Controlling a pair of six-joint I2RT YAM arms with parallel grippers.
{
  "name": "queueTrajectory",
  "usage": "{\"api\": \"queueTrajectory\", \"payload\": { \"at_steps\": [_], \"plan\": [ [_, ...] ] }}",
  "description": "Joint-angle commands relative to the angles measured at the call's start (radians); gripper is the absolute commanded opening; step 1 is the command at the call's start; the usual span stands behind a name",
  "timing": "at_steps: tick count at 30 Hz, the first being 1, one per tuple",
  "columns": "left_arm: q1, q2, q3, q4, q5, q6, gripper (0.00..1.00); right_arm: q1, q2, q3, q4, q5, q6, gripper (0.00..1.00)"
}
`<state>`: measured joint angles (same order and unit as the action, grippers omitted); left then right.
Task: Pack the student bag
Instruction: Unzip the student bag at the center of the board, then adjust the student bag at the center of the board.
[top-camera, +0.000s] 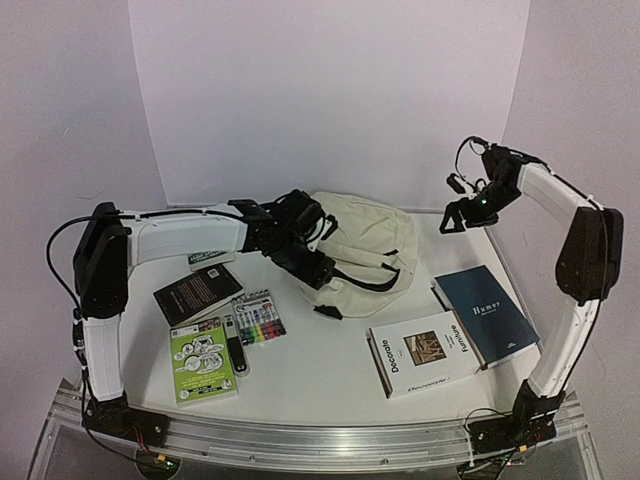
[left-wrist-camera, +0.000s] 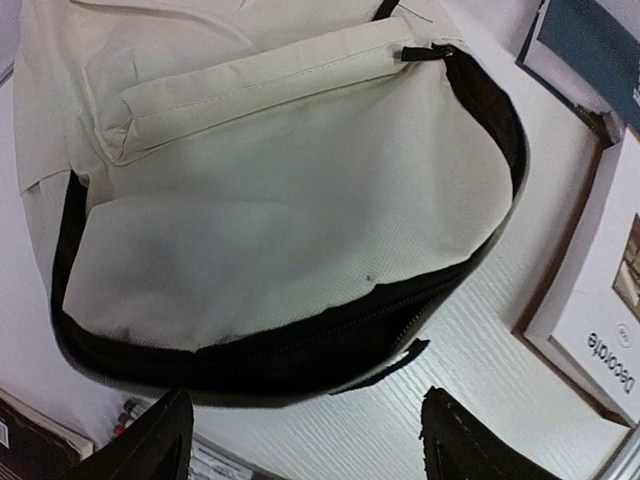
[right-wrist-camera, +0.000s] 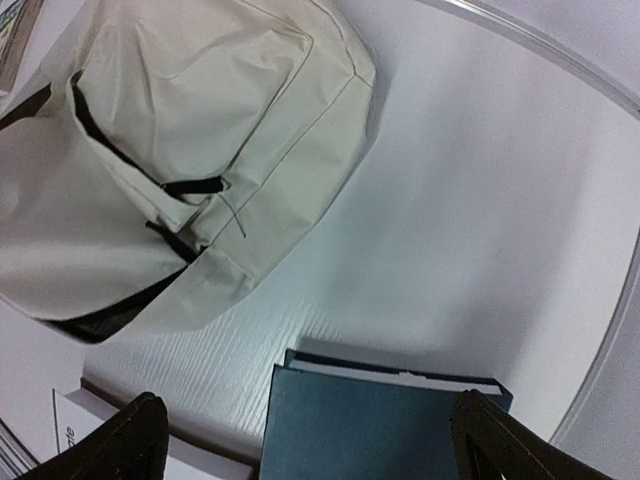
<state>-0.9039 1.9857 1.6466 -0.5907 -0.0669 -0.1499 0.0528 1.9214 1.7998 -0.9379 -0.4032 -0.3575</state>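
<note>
1. Risk, collapsed mouth: the student bag lies flat at the back centre of the table. Its zip is open, showing dark lining, but the cream flap sags over the opening. Anything pushed in would probably catch the flap or shove the soft bag along instead of entering.
2. Risk, crowded books: the blue book lies against the white book at the near right. A pinch on one would likely drag the other.
3. Risk, thin items: the marker set and green booklet lie flat, so fingertips may slip off them.
4. Left gripper: released, fingers spread wide, empty, poised just above the bag's open edge without touching it.
5. Right gripper: fully spread, empty, raised over the back right, above the blue book's far end and apart from the bag.
</note>
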Motion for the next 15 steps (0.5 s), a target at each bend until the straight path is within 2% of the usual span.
{"api": "queueTrajectory", "payload": {
  "at_steps": [1,4,9,15],
  "plan": [
    [-0.002,-0.070,0.003,-0.014,0.109,-0.154,0.83,0.005,-0.123,-0.117,-0.126,0.094,-0.126,0.98],
    [0.003,-0.059,-0.009,-0.006,0.140,-0.227,0.85,0.006,-0.189,-0.184,-0.145,0.073,-0.150,0.98],
    [0.039,-0.119,-0.126,0.115,0.174,-0.359,0.84,0.052,-0.221,-0.203,-0.080,-0.030,-0.101,0.98],
    [0.081,-0.200,-0.224,0.172,0.162,-0.448,0.82,0.274,-0.155,-0.136,0.090,-0.045,-0.043,0.93]
  ]
}}
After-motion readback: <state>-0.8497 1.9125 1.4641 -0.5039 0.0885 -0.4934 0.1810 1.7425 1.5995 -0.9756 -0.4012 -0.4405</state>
